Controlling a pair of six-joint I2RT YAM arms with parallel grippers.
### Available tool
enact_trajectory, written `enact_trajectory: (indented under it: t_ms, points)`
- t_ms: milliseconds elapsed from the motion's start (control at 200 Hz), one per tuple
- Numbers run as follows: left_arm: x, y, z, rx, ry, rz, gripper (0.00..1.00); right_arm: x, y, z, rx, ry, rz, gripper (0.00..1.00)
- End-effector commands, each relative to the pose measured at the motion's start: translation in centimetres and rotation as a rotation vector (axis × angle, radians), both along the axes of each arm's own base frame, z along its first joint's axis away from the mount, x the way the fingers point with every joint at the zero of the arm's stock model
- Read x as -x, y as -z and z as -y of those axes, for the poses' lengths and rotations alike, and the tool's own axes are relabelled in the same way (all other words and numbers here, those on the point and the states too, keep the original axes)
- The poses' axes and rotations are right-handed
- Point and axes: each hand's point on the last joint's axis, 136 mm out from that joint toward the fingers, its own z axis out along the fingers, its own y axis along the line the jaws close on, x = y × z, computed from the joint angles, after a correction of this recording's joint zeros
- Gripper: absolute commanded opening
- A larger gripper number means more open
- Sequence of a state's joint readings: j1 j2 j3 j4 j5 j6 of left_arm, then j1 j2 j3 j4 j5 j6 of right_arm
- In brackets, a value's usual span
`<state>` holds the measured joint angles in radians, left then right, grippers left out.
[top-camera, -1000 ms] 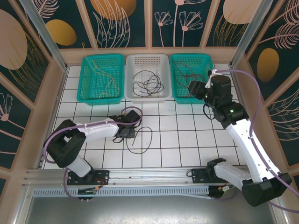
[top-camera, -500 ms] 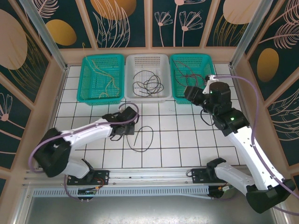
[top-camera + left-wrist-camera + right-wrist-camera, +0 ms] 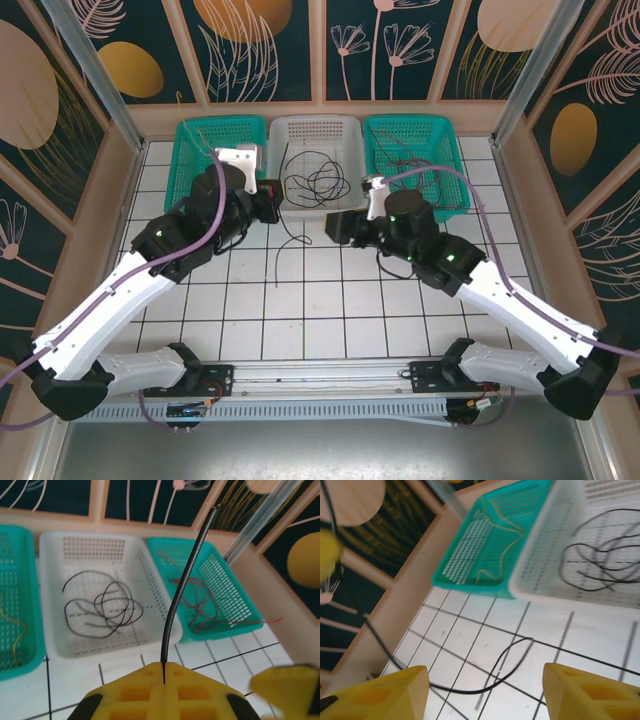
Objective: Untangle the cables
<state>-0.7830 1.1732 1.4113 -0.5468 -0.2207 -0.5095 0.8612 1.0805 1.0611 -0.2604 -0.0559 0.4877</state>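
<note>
Left gripper (image 3: 164,674) pressed shut, pinching black cable (image 3: 176,611), held above tiled floor (image 3: 125,672) in front of white basket (image 3: 150,587). Right gripper (image 3: 485,694) spread, empty, over floor tiles. Loose black cables (image 3: 112,607) in white basket; yellow cables (image 3: 502,555) in left teal basket (image 3: 465,567); red cables (image 3: 200,600) in right teal basket (image 3: 220,630).

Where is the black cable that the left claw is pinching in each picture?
Top external: the black cable dangles from the left claw onto the tiles, near the centre.
Left wrist: the black cable curves up from the shut left claw at bottom centre to the top.
Right wrist: the black cable loops across the tiles, lower left.
Shared landmark: the white basket.
</note>
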Motion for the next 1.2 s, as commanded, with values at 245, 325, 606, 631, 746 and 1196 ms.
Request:
enact_trajectory:
  t_ms: [245, 325, 606, 631, 746, 1196]
  points:
    - [-1.1, -5.9, 2.6, 0.006, 0.087, 0.093, 0.00, 1.4, -5.5, -3.8, -0.115, -0.096, 0.161, 0.66]
    - [-1.3, -6.7, 3.2, 0.027, 0.097, 0.100, 0.00, 1.6, -5.4, -4.1, -0.128, -0.108, 0.159, 0.66]
    - [-3.5, -9.9, 3.8, 0.061, 0.040, 0.155, 0.00, 1.5, -0.7, -5.0, -0.103, -0.118, 0.069, 0.64]
    - [-3.9, -10.2, 3.7, 0.064, 0.030, 0.162, 0.00, 1.5, -0.3, -5.0, -0.101, -0.116, 0.062, 0.64]
    - [-6.5, -10.7, 3.1, 0.031, -0.056, 0.189, 0.00, 1.2, 2.1, -4.5, -0.065, -0.083, 0.024, 0.64]
    - [-17.1, -12.2, 1.0, -0.013, -0.279, 0.263, 0.00, 0.3, 3.3, 10.8, 0.068, 0.520, -0.008, 0.83]
